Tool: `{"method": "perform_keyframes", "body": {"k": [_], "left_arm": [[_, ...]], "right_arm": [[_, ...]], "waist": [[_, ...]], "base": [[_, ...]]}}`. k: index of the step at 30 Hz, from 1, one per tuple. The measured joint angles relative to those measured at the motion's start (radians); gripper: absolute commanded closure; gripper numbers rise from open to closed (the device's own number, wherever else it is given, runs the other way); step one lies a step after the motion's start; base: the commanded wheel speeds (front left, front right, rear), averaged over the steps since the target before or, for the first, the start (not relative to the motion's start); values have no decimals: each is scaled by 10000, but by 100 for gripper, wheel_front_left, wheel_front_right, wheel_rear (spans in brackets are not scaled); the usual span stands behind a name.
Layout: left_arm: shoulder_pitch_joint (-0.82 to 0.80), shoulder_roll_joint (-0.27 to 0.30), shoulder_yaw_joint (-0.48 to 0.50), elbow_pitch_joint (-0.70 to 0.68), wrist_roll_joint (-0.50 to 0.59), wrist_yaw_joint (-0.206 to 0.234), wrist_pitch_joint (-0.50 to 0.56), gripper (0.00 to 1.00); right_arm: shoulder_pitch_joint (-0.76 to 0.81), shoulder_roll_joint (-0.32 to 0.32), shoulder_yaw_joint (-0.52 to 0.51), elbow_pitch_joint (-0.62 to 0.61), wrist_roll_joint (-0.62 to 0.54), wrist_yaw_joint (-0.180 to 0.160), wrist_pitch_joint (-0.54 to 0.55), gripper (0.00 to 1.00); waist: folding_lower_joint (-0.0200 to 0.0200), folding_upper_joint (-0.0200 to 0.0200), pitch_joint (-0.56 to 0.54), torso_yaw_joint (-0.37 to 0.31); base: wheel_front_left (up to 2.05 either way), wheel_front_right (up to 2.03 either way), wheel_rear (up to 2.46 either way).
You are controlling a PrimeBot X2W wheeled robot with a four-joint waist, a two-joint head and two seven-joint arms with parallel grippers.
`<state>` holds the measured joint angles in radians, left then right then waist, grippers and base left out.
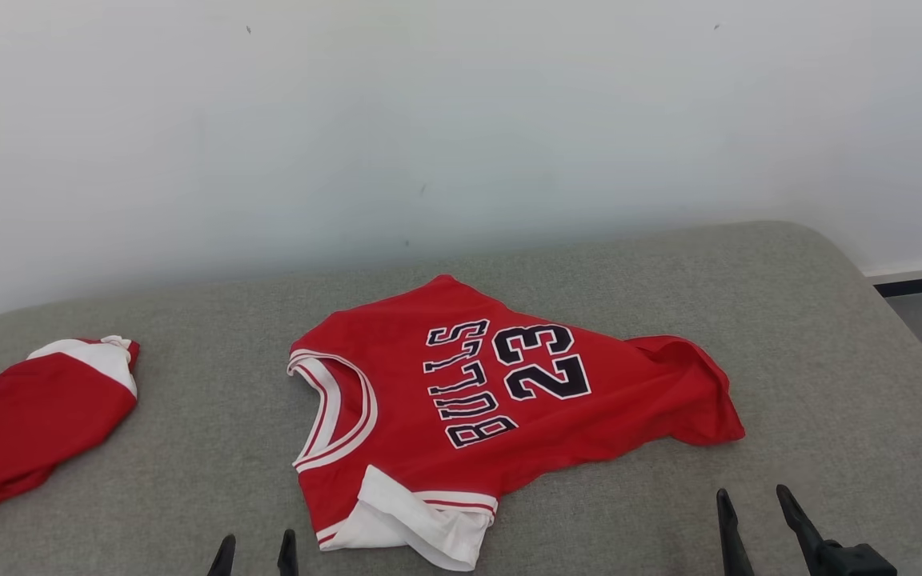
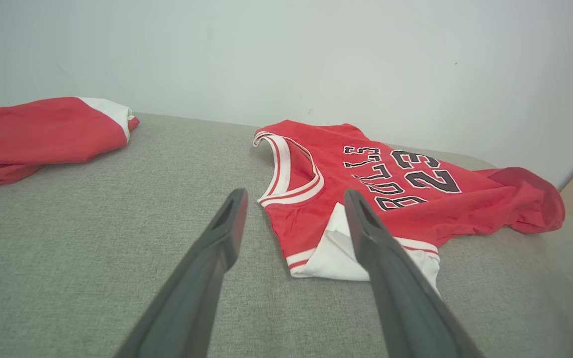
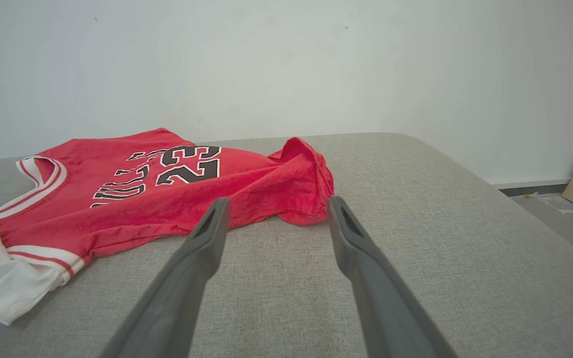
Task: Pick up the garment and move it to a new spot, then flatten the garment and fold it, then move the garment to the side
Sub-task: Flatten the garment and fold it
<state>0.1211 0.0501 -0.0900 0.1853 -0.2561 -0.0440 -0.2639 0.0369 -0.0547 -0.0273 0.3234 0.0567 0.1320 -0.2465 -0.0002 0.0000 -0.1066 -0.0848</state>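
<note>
Far left: another red garment [image 1: 29,416] with a white band lies bunched at the edge of the grey padded top [image 1: 813,320], well apart from the work. I judge that side serves as the put-aside spot.
Left gripper [image 1: 256,556]: it hovers at the near edge with its jaws spread wide and nothing between them. In its wrist view it looks straight at the collar end, probably lined up to take that corner.
Jersey [image 1: 509,392]: red, marked BULLS 23, it lies mid-surface between the two grippers, touching neither.
Jersey, lie: its long axis runs left to right across the top, a little askew. The neckline [image 1: 341,408] opens toward the robot's left and the hem end trails to the right.
Jersey, lettering: it reads sideways (you would have to tilt your head to read it).
Jersey, near-left corner: a white flap [image 1: 421,520] is turned over on itself, so the piece is not flat yet.
Jersey, right end: the cloth [image 1: 685,384] humps up in a loose fold.
Right gripper [image 1: 751,512]: it is held wide and empty, low near the front edge. It faces the humped hem end and looks placed for the opposite grasp.
Step, as I judge it: the first lift has not begun.
</note>
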Motion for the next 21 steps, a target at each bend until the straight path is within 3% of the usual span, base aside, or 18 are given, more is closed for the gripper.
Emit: {"method": "perform_keyframes", "body": {"k": [6,11,16,21], "left_arm": [[112,2,-21,142,-31,-2,0,0],[-472,2,-610,1285,-357,-98,42,0],[-1904,0,-1490,2654,-1281,-142,976,0],[-3091,-8,-2153,3996,-2270,213,1779,0]], "right_arm": [[297,29,81,-389,105,0,267,0],[308,33,219,-539,215,0,368,0],[359,36,416,-575,339,0,439,0],[373,38,571,-577,407,0,489,0]], "waist": [[1,0,-41,56],[1,0,-33,45],[3,0,11,-138],[3,0,79,-437]], "base": [[0,0,0],[0,0,0],[0,0,0],[0,0,0]]}}
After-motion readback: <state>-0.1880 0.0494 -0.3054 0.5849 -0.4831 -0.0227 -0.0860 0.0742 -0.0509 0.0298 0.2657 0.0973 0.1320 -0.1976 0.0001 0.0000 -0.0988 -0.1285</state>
